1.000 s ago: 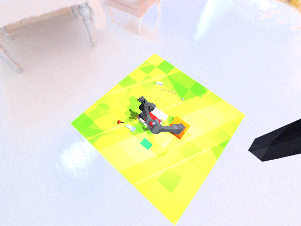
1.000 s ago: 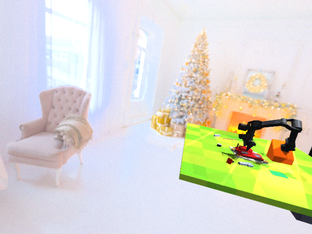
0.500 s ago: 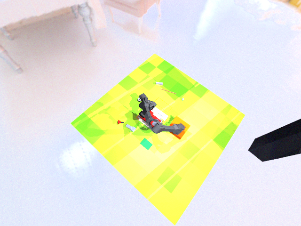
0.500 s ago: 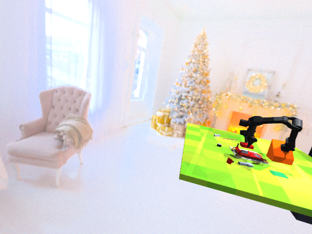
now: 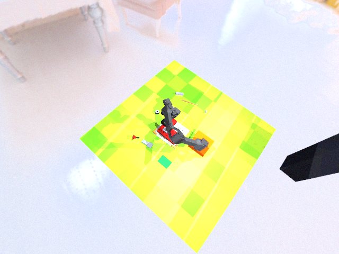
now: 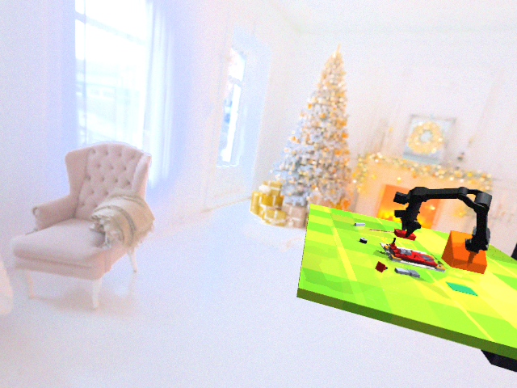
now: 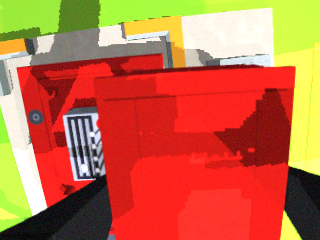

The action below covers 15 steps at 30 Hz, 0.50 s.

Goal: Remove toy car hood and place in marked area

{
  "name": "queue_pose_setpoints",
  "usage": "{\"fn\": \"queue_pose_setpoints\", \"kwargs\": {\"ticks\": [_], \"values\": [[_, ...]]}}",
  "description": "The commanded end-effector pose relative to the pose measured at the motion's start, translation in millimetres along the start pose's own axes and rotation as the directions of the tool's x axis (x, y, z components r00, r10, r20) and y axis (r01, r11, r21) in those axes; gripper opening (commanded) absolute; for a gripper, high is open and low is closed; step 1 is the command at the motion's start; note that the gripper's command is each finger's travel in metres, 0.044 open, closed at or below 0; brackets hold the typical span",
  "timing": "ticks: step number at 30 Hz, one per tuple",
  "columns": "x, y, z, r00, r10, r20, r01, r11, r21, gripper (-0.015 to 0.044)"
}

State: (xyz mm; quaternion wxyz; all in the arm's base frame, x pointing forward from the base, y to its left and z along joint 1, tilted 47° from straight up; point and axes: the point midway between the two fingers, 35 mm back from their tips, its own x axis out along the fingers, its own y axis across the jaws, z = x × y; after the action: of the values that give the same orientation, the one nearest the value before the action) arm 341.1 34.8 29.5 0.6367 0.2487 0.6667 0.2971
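Bright white living room with a Christmas tree [image 6: 317,137] and a pink armchair [image 6: 85,208]; yellow-green checkered table [image 6: 355,288] in front. Red hood [image 7: 200,155] is clamped between the gripper [image 6: 405,234] fingers, held in the air above the toy car [image 6: 411,255], off the car body. From the wrist view the hood fills most of the picture, dark fingers at its sides, and the car's open engine bay [image 7: 82,147] shows below left with a striped grille part. Car sits on a white and grey base plate [image 5: 183,127]. Teal marked area [image 5: 164,161] lies on the table nearer the camera in the top view, apart from the car. Arm mounts on an orange block [image 6: 463,252] just beside the car. Small loose parts around: a red piece [image 5: 134,136], a grey piece [image 5: 148,143], a black wheel [image 5: 157,111], a thin rod [image 5: 189,101].
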Motion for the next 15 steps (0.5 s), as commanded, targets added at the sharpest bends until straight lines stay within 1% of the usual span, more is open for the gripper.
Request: {"fn": "queue_pose_setpoints", "kwargs": {"ticks": [1, 7, 15], "values": [[-3, -26, 1, 1.0, -0.012, 0.014, 0.012, 1.0, 0.012, 0.0], [-5, -61, -2, 1.0, -0.02, 0.022, 0.019, 0.999, 0.029, 0.0], [-5, -111, -15, 1.0, -0.016, 0.008, 0.016, 1.0, 0.007, 0.0]]}}
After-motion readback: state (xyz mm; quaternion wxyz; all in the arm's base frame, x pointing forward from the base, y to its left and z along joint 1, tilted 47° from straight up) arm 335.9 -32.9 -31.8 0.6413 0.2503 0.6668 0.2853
